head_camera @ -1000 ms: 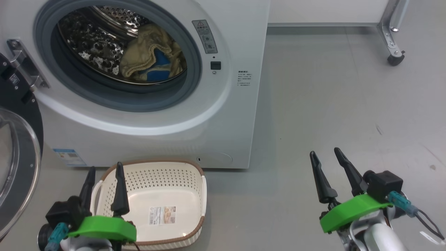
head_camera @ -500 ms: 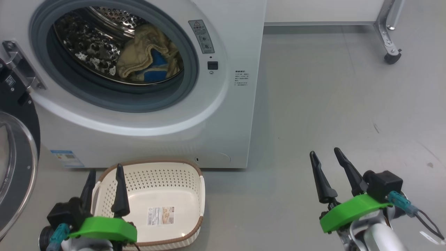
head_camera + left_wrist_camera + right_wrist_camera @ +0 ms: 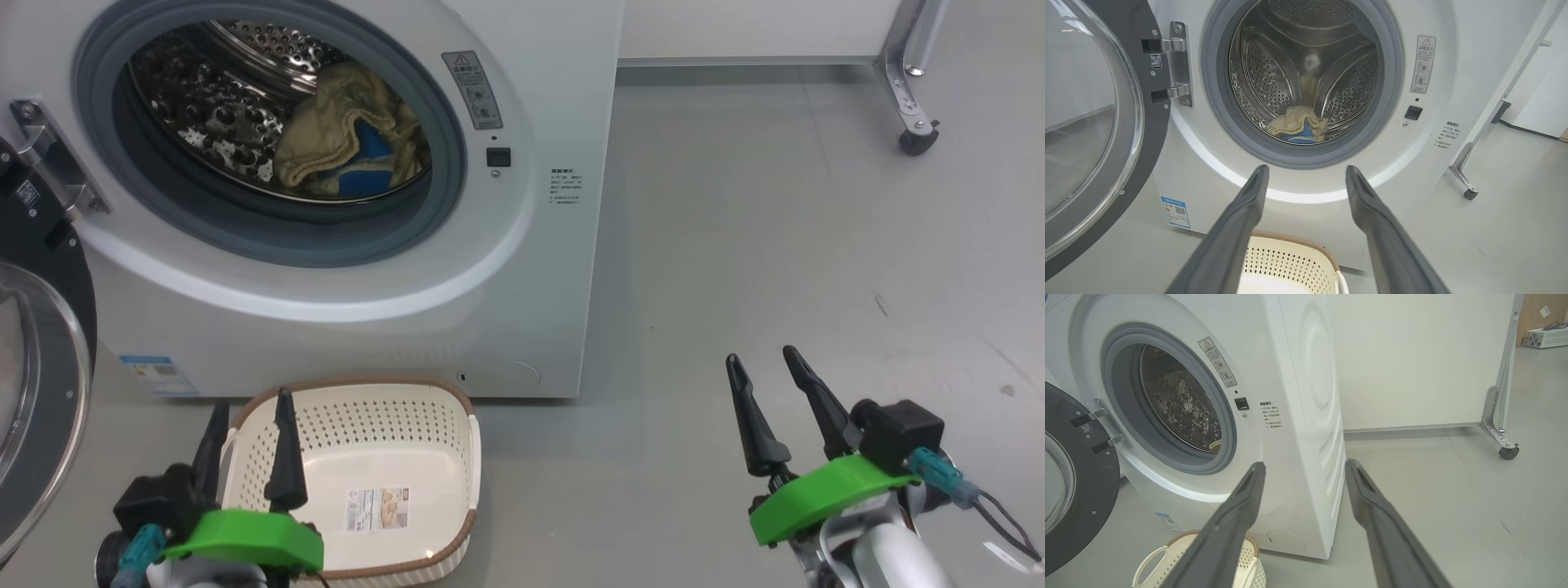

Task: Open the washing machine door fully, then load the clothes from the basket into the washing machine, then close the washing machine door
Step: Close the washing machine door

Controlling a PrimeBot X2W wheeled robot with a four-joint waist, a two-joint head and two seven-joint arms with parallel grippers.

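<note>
Your head camera is looking down on the washing machine (image 3: 343, 327) and basket (image 3: 367, 420) from above. Your wrist cameras are facing that same front from low down, the right one obliquely.

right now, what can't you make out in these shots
Door: head view, left edge cuts most off.
Clothes: right wrist view, the seal hides all but a sliver.
Warning label: left wrist view, print too small to read.
Basket: left wrist view, bottom edge cuts its near part.
</note>
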